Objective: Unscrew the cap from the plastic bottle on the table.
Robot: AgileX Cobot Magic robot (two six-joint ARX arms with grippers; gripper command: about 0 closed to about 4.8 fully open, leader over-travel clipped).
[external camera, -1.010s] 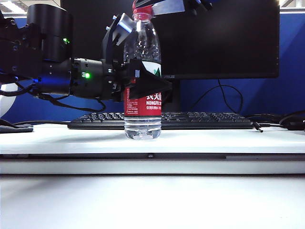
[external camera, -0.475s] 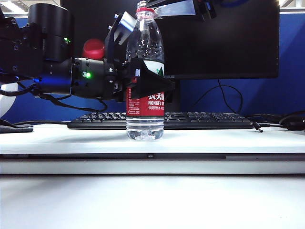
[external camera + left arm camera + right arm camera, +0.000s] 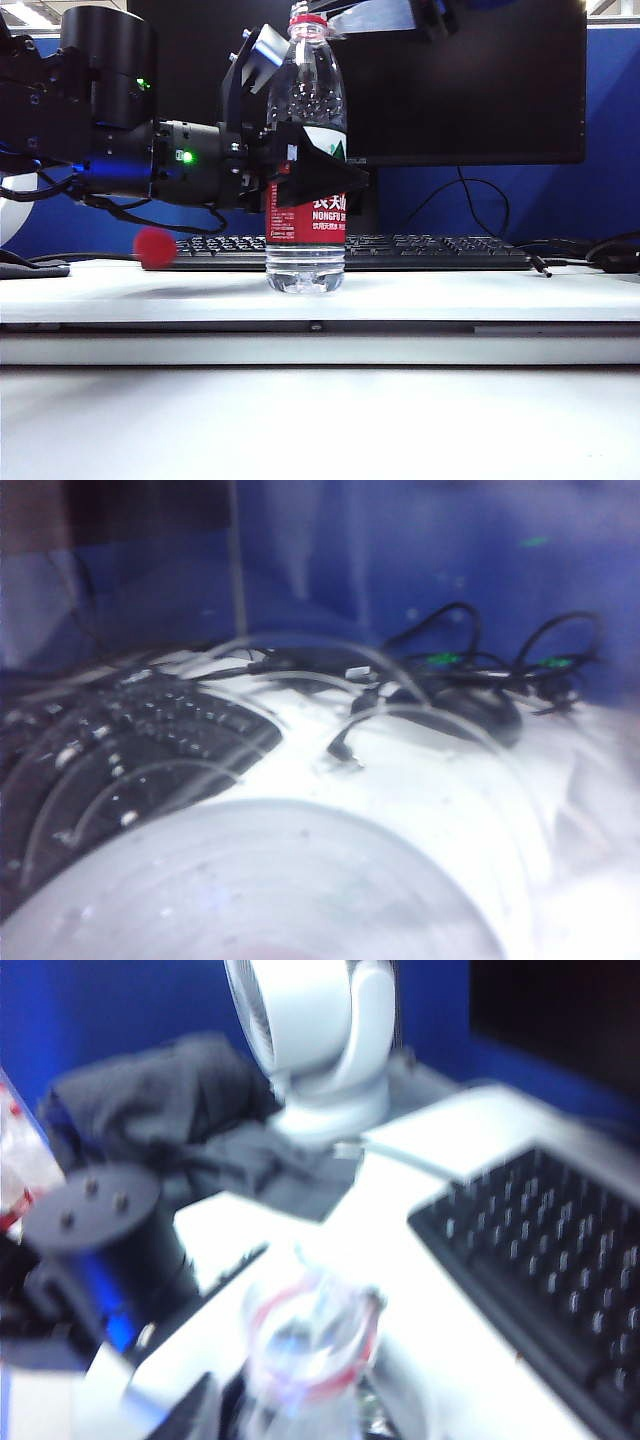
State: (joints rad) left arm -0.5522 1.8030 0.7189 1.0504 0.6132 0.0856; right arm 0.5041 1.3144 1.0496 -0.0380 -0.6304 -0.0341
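Now —
Left gripper (image 3: 310,175): clamped round bottle (image 3: 306,150) midsection.
Right gripper (image 3: 385,15): above the neck; part open.
Cap (image 3: 155,247): off, by keyboard (image 3: 400,252), over table (image 3: 420,295).

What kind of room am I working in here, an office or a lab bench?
Most likely an office desk: a black keyboard lies on the white table under a dark monitor, with a blue partition wall and loose cables behind it.
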